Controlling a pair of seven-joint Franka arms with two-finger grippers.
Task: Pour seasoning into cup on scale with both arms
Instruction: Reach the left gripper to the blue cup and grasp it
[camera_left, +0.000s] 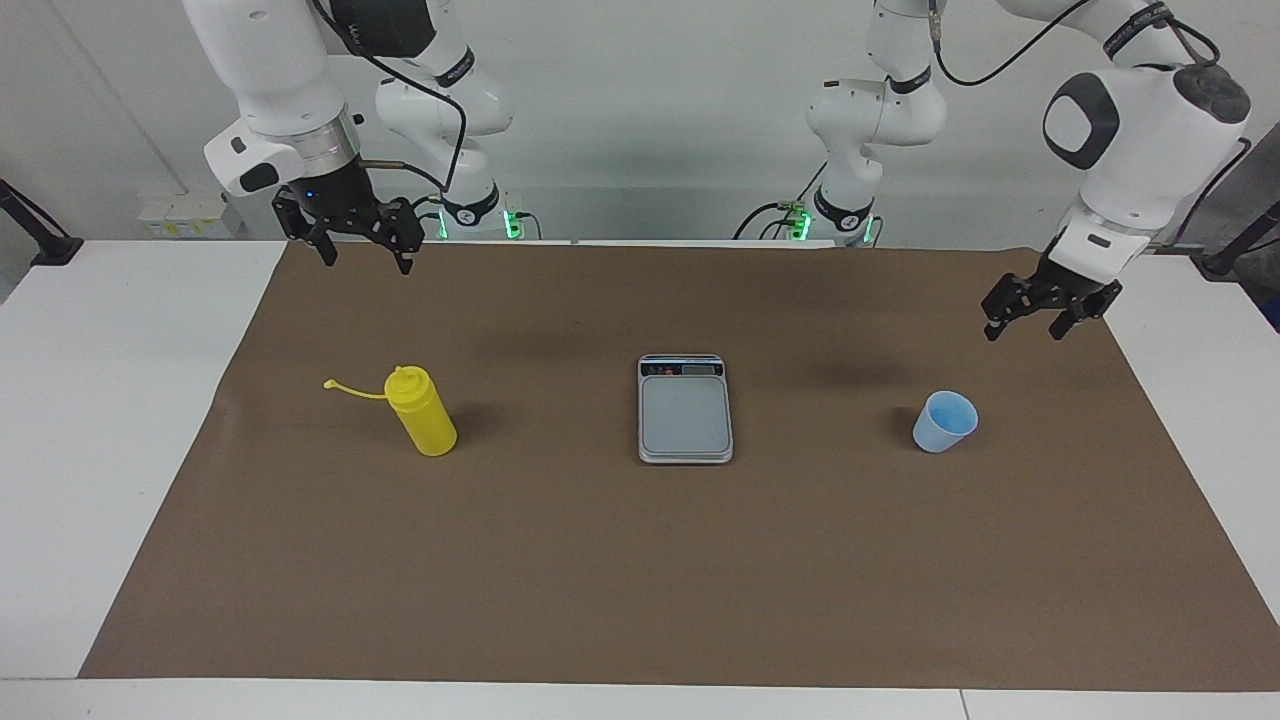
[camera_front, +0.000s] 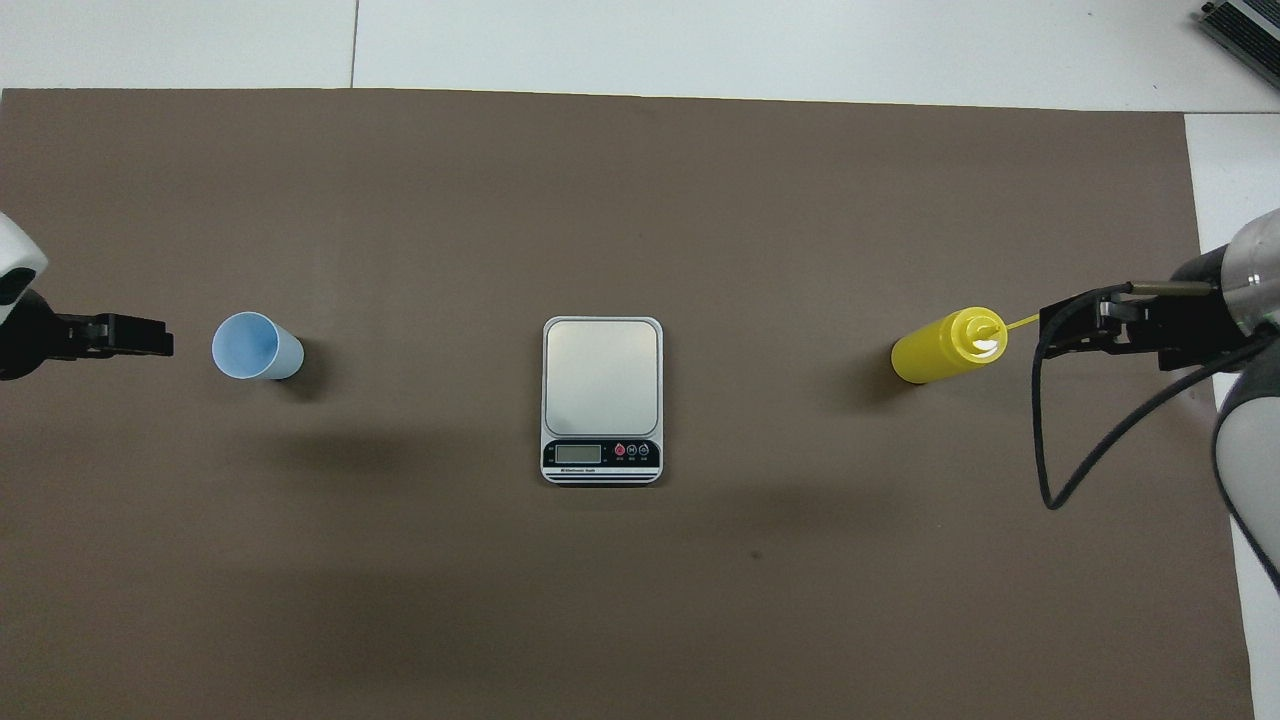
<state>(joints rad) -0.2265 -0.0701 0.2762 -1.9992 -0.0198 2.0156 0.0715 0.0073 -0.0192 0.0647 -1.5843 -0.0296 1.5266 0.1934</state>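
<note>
The yellow seasoning bottle (camera_left: 424, 415) stands upright on the brown mat toward the right arm's end, its cap strap (camera_left: 352, 389) hanging out sideways; it also shows in the overhead view (camera_front: 938, 352). The light blue cup (camera_left: 943, 422) (camera_front: 255, 347) stands upright toward the left arm's end. The silver scale (camera_left: 685, 415) (camera_front: 601, 380) lies bare between them, display toward the robots. My right gripper (camera_left: 365, 252) (camera_front: 1060, 328) is open and empty, raised over the mat by the strap's tip. My left gripper (camera_left: 1022, 328) (camera_front: 140, 336) is open and empty, raised over the mat beside the cup.
The brown mat (camera_left: 640, 570) covers most of the white table (camera_left: 110, 400). A black cable (camera_front: 1100, 450) loops down from the right wrist. Nothing else stands on the mat.
</note>
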